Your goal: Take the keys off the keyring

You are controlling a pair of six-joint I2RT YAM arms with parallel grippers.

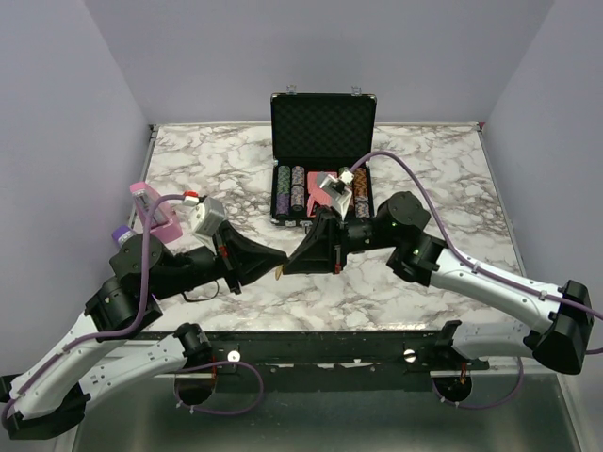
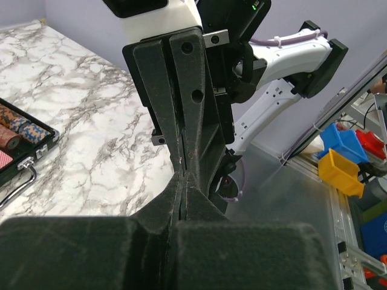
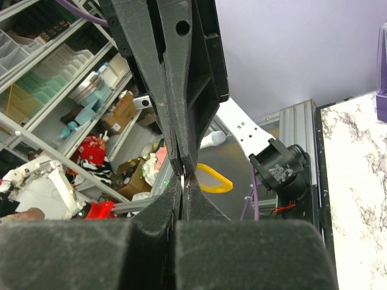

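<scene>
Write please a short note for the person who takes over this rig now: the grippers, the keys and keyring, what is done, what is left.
Left gripper: shut. Right gripper: shut. They meet tip to tip above the near part of the table.
Keyring: the yellow loop shows at the meeting tips, held in the air. A thin silver sliver between the tips is probably a key. I cannot tell which gripper grips what.
Done: ring picked up.
Left: no key lies free in view, so the keys must be pulled off.

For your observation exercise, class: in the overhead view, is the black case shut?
No, the black case stands open, its lid upright and chips showing.
</scene>
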